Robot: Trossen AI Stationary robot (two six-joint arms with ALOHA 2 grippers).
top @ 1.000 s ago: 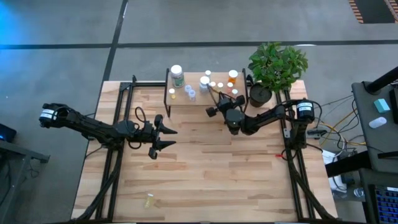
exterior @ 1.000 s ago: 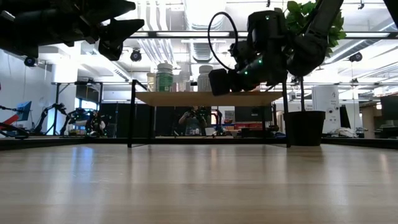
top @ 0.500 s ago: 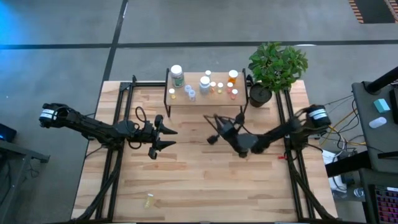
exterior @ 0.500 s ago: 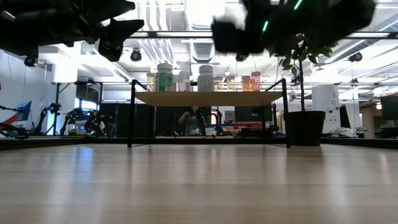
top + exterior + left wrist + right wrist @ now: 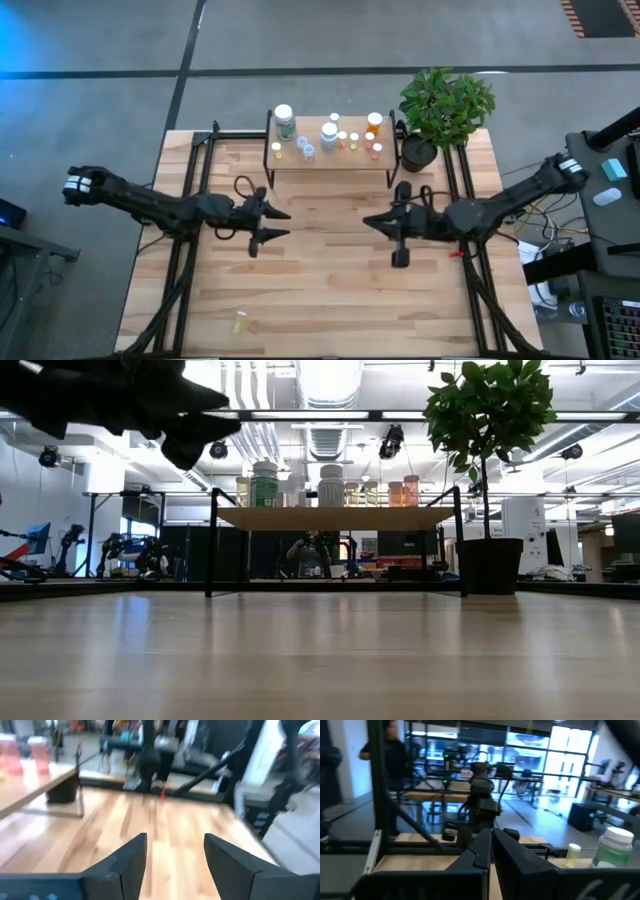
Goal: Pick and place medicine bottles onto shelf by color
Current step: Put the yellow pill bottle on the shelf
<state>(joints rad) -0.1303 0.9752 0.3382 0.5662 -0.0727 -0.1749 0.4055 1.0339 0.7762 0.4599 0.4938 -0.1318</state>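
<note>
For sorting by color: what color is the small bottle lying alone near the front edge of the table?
Yellowish; the lone bottle shows best in the high view.

Large pale wooden plank tabletop (image 5: 330,280): smooth, low sheen seen in low view. Low rack with light wood top board (image 5: 335,517), thin matt black metal legs. Small plastic white-capped medicine bottles (image 5: 328,135): glossy. Dark matt left gripper fingers (image 5: 131,862). Glossy green plant leaves (image 5: 446,103).

A: What colours are showing on the shelf (image 5: 330,158)?
B: Its top board is looking pale wood under white-capped bottles (image 5: 285,121), one greenish, some orange; the plant (image 5: 446,103) is showing green leaves in a black pot
</note>
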